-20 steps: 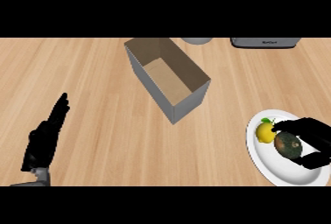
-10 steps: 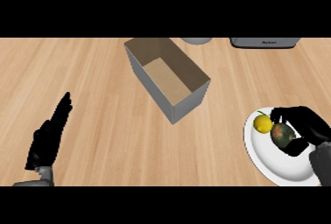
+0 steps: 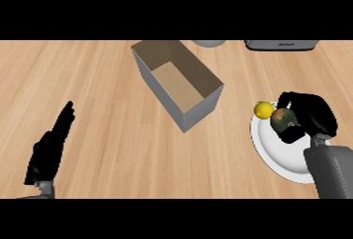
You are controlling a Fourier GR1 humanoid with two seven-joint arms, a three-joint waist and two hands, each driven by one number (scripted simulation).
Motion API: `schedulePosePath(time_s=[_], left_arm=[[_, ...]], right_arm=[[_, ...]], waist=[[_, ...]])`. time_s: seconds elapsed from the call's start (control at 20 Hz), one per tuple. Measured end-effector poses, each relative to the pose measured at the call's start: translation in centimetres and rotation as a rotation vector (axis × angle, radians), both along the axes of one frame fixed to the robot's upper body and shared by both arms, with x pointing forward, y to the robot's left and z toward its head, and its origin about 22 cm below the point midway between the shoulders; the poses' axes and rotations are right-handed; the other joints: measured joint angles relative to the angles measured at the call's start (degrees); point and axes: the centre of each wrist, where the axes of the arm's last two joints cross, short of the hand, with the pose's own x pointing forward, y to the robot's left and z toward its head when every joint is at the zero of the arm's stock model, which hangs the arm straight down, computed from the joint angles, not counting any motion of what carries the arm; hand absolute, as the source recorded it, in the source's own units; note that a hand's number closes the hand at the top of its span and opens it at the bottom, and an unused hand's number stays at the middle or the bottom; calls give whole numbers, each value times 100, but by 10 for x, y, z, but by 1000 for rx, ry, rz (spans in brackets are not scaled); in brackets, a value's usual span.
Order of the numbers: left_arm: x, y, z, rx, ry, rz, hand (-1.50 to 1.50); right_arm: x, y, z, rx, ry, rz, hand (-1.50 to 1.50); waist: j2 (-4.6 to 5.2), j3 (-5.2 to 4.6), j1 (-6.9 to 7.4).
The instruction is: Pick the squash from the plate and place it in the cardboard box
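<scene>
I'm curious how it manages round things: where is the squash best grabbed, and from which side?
Probably round its middle, from the right and above. The squash is a stubby lump on the plate, with a lemon close at its left, so that side is crowded. The right hand curls round it that way.

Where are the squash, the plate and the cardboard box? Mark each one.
squash (image 3: 282, 119), head view, on its green-brown side.
plate (image 3: 274, 154), head view, on bare white surface near its left rim.
cardboard box (image 3: 178, 86), head view, on its inner floor.
</scene>
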Motion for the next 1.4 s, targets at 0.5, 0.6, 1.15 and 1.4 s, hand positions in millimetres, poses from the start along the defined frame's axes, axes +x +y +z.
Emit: schedulePosePath(time_s=[0.5, 0.6, 1.15, 1.4], left_arm=[[-2, 2, -1, -4, 2, 4, 0], [-3, 0, 1, -7, 4, -2, 0], [8, -2, 9, -3, 0, -14, 0], [7, -4, 3, -2, -6, -21, 0]], right_arm=[[2, 48, 76, 382, -247, 211, 150], [3, 63, 96, 434, -274, 255, 150], [37, 140, 151, 517, -286, 333, 150], [63, 178, 156, 510, -247, 313, 150]], waist=[[-6, 10, -9], [-4, 10, 6], [25, 10, 64], [37, 10, 111]])
